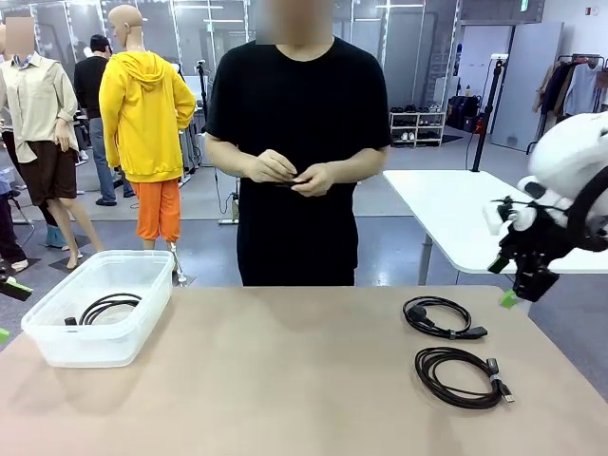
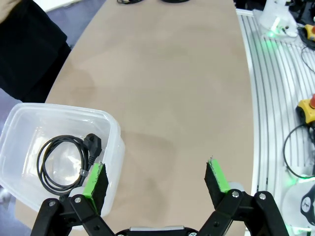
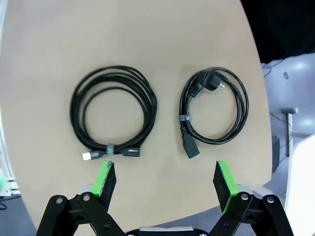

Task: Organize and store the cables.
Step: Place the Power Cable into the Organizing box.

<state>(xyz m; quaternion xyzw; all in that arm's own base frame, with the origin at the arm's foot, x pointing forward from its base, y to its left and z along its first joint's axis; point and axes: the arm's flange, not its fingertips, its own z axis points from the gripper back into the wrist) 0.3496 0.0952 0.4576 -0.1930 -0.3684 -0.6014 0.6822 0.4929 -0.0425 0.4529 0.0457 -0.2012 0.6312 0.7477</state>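
Two coiled black cables lie on the table's right part: a power cord (image 1: 439, 317) (image 3: 214, 112) farther off and a silver-tipped cable (image 1: 463, 376) (image 3: 114, 116) nearer. A third coiled cable (image 1: 106, 308) (image 2: 65, 161) rests inside the clear plastic bin (image 1: 57, 347) (image 2: 114, 129) at the left. My right gripper (image 1: 521, 285) (image 3: 163, 176) hangs open above the table's right edge, to the right of the two coils. Beside the bin, my left gripper (image 2: 156, 176) stands open over bare tabletop, holding nothing. The person's hands (image 1: 290, 173) hold a small dark thing at chest height.
The person in black (image 1: 296, 142) stands at the table's far edge. A white table (image 1: 456, 214) stands behind at the right. Aluminium rails and an emergency stop box (image 2: 306, 109) run along the table's side in the left wrist view.
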